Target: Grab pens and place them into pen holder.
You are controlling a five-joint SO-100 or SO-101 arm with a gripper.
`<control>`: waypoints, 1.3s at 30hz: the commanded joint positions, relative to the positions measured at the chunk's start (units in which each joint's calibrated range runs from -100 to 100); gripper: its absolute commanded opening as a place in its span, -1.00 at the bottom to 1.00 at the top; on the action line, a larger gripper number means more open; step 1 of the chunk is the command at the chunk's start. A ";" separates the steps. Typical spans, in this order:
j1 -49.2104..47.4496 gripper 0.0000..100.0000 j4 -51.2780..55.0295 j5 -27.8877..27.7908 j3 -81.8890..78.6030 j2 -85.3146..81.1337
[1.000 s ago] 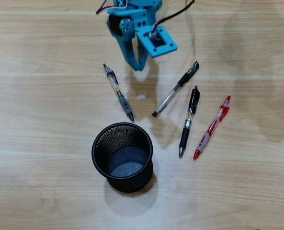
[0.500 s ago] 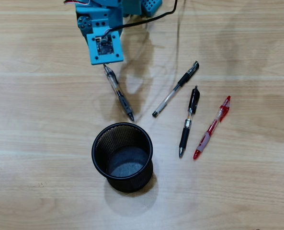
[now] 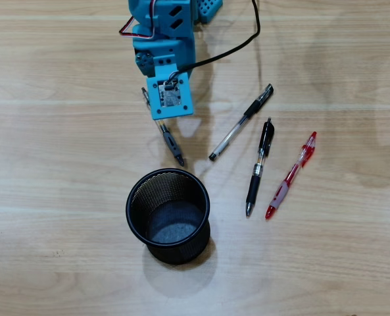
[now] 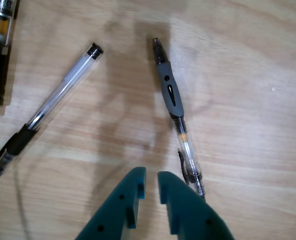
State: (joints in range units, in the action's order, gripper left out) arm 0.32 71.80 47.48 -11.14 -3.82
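Pens in the overhead view: the grey-grip pen pokes out from under the blue arm, right at 12 o'clock of the pen holder, while three others, the red pen included, lie on the surface around its 1 to 3 o'clock. Wrist view has the hand nearly closed with only a slim gap, gripping nothing, and the grey-grip pen just off its 1 o'clock.

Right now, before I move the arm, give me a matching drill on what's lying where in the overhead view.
Things:
1. grey-grip pen
2. red pen
3. pen holder
4. gripper

States:
A. farthest right, lying on the table
B. standing upright, no pens inside
C. partly under the arm
D. nearly closed, holding nothing

Pairs: 1-C, 2-A, 3-B, 4-D
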 commanded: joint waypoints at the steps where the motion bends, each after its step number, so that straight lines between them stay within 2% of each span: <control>1: -0.27 -0.73 0.39 2.07 2.62 -0.17; 2: -0.82 -0.59 0.39 2.48 2.53 -0.17; 4: -1.09 -0.54 0.39 2.48 2.71 -0.17; 12: -0.18 -0.54 0.31 1.82 3.07 1.42; 14: 0.09 -0.54 0.05 -2.85 3.34 3.69; 17: 0.18 -0.54 0.22 -5.34 3.34 5.62; 29: 4.45 -0.54 0.74 -9.36 7.67 15.53; 34: 5.18 -0.55 7.80 -9.61 15.33 21.25; 39: 3.72 -0.61 8.48 -9.66 18.13 24.35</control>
State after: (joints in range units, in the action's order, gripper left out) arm 5.01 79.58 38.18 3.60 19.93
